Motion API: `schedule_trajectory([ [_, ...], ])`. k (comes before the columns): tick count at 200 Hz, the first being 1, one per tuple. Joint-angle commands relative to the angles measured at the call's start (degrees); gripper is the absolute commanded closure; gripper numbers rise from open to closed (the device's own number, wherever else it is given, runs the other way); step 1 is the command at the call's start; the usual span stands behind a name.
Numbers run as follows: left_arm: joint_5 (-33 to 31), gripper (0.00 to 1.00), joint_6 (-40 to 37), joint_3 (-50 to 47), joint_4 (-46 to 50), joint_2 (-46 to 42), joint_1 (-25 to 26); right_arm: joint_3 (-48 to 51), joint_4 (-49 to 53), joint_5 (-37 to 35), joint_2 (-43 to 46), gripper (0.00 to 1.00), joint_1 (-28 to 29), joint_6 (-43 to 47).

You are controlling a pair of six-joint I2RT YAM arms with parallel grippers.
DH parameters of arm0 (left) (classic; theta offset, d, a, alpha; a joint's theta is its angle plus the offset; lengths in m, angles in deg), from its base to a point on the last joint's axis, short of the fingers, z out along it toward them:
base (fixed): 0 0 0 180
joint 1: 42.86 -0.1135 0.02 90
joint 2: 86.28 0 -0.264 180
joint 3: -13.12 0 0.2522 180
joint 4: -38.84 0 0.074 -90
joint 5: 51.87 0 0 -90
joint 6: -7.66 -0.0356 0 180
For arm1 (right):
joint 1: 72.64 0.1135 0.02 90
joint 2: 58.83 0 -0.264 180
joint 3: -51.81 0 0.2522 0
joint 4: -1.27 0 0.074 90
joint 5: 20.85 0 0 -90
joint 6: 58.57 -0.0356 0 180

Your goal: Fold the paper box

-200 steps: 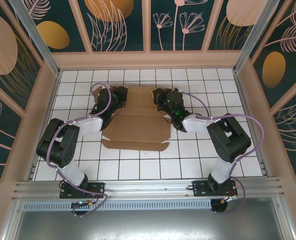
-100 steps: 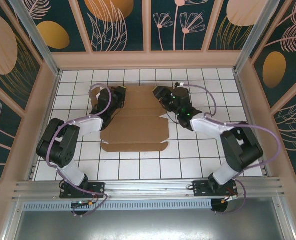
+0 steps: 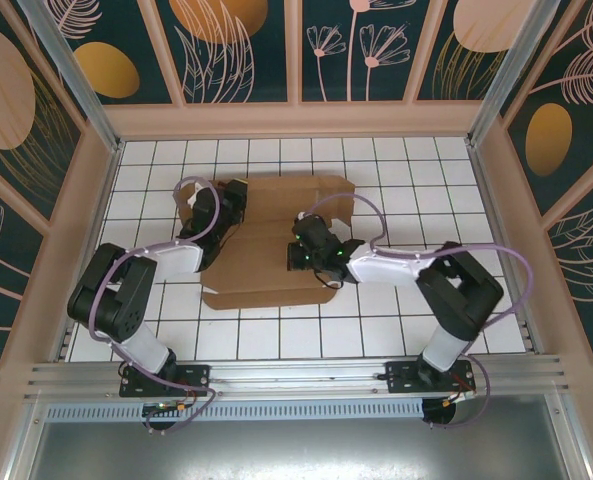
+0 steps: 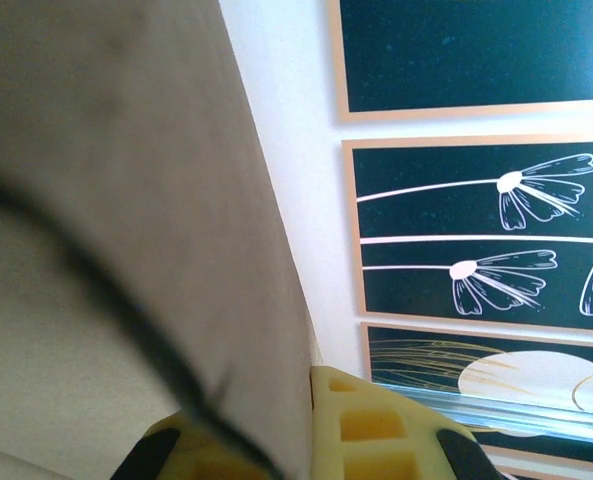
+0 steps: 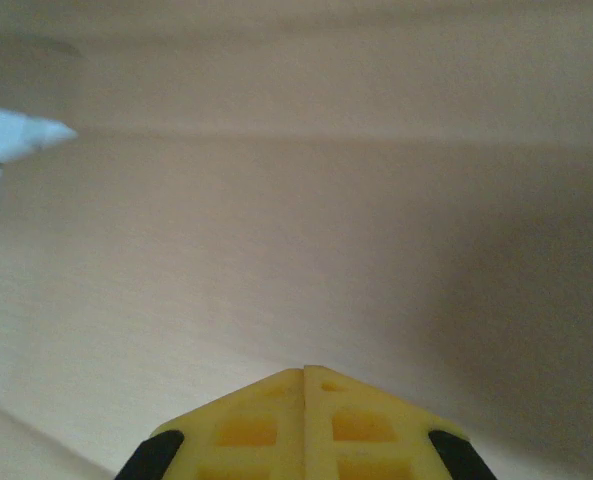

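Observation:
The paper box (image 3: 266, 270) is a brown cardboard sheet lying mid-table, its back panels reaching toward the far side. My left gripper (image 3: 232, 198) sits at the sheet's back left edge. In the left wrist view a cardboard panel (image 4: 126, 200) stands clamped between the yellow fingers (image 4: 376, 430), so this gripper (image 4: 311, 420) is shut on it. My right gripper (image 3: 301, 252) rests over the middle of the sheet. Its two fingertips (image 5: 304, 375) are pressed together with nothing between them, pointing at the flat cardboard surface (image 5: 296, 200) close ahead.
The white tiled table (image 3: 426, 170) is enclosed by beige frame walls with dark flower panels (image 3: 236, 50). A metal rail (image 3: 296, 375) runs along the near edge by the arm bases. A bit of white tile (image 5: 6, 135) shows beside the cardboard.
My right arm has swung from the sheet's back right corner to over its middle. The back panels now lie uncovered and spread wider to the right. The left gripper has hardly moved.

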Motion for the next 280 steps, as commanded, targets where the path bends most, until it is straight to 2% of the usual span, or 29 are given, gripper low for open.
schedule_trajectory([
  [1, -2.14, 1.00, -3.94, -1.51, 0.36, -2.35, 0.42, -2.20, 7.55, -3.33, -3.22, 1.00, -0.03, 1.92],
  [54, -2.85, 1.00, -4.80, -3.03, 0.55, -3.57, 1.47, -5.44, 14.58, -6.80, -10.65, 1.00, -0.99, 2.38],
  [89, -3.28, 1.00, -5.86, -4.23, 0.75, -4.56, 1.69, -5.23, 15.77, -7.35, -10.65, 1.00, -4.08, 3.59],
  [159, -5.37, 1.00, -5.21, -2.58, 4.13, -3.12, 1.82, -6.84, 15.57, 1.75, -7.64, 1.00, -5.44, 10.97],
  [197, -6.52, 1.00, -4.06, -3.02, 3.02, -2.14, 1.78, -11.84, 15.28, 11.94, 2.40, 0.80, -8.23, 13.29],
  [208, -6.08, 1.00, -3.55, -3.33, 2.31, -1.73, 1.97, -13.70, 15.57, 16.44, 4.95, 0.68, -9.99, 14.65],
  [221, -5.75, 1.00, -3.18, -4.06, 0.82, -1.35, 2.12, -16.54, 17.06, 19.26, 6.41, 0.63, -12.64, 14.93],
  [244, -6.05, 1.00, -3.04, -4.88, 0.20, -1.64, 2.31, -20.45, 18.02, 16.92, 8.53, 0.52, -15.55, 13.66],
  [280, -5.84, 1.00, -3.22, -4.71, 0.12, -1.42, 2.35, -27.07, 20.64, 9.14, 3.61, 0.47, -18.12, 7.84],
])
